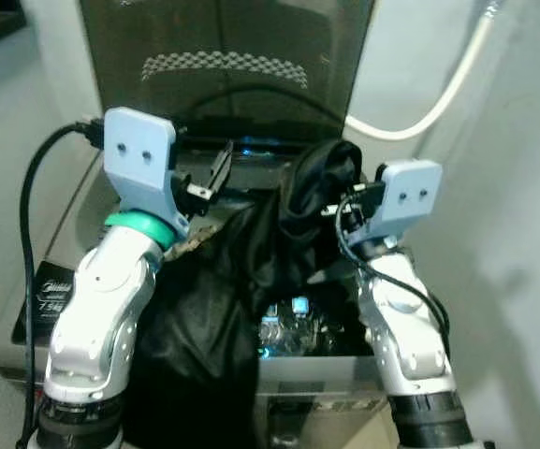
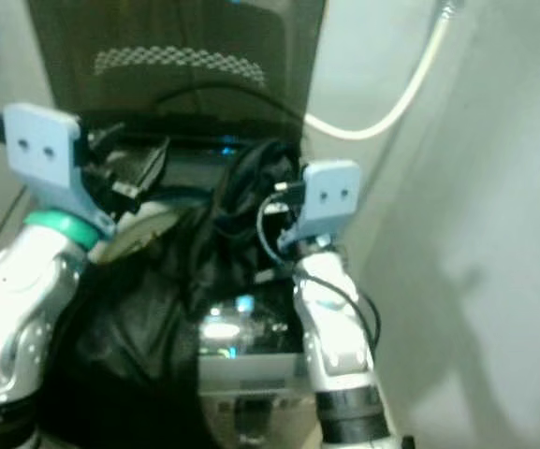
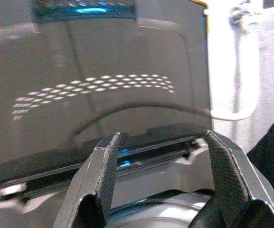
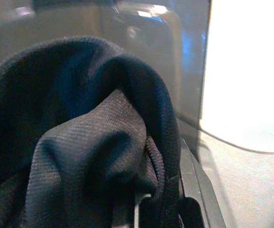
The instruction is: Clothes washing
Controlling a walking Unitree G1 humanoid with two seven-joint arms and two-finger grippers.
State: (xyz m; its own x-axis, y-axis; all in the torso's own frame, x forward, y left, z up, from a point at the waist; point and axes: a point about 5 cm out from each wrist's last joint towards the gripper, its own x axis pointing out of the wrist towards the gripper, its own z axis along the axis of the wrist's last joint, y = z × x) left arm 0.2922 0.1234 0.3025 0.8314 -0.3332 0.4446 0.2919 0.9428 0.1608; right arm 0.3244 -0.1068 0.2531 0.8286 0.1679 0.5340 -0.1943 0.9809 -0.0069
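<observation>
Right gripper (image 1: 340, 201) pinching bunched black garment (image 1: 316, 182), raised at 1 o'clock over washer (image 1: 307, 369) opening for loading; left gripper (image 1: 215, 173), fingers (image 3: 106, 175) spread and empty, at 11 o'clock before raised lid (image 1: 223, 56)

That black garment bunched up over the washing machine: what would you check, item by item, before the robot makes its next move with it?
1. Washer lid raised out of the way: ok.
2. Right gripper has the black garment: ok, cloth bunches right at its fingers, though the fingers are hidden.
3. Left gripper free: ok, open with nothing between its fingers.
4. Garment fully over the opening: not ok, much of it drapes down the machine's front.
5. Drum ready to take it: cannot tell, the cloth hides it.
6. White hose away from both arms: ok.
</observation>
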